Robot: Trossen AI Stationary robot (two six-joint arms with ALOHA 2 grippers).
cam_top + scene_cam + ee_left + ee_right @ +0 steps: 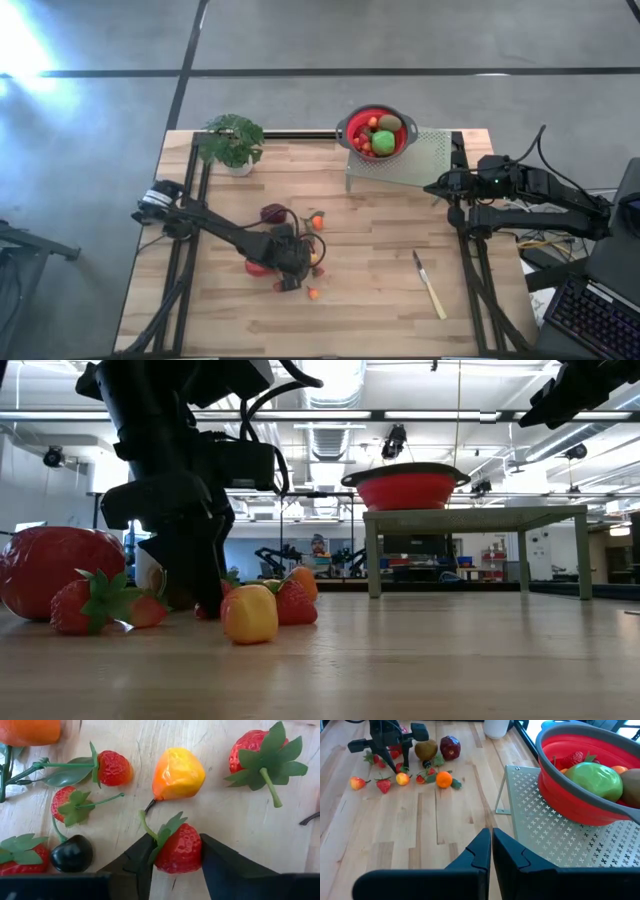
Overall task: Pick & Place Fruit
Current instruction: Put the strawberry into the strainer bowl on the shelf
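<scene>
Small toy fruits lie loose on the wooden table: strawberries, a yellow-orange fruit (178, 774), a black cherry (71, 854), an orange (443, 779) and a big dark-red fruit (273, 213). My left gripper (296, 262) stands over this cluster, its fingers closed on one strawberry (179, 851). A red bowl (377, 131) on a perforated metal rack (420, 160) at the far side holds a green fruit (594, 780) and several smaller ones. My right gripper (491, 845) is shut on nothing and hovers near the rack at the table's right. My left gripper pinches the strawberry between its two fingers (222, 865), one on the green leaf-cap side, the other on the red side opposite. The fingers slant steeply down from the table's left. The strawberry lies on its side on the table.
A potted plant (232, 142) stands at the far left corner. A pale-handled knife (430, 285) lies near the right front. Other fruits crowd close around the held strawberry. Bare wood stretches between the cluster and the rack.
</scene>
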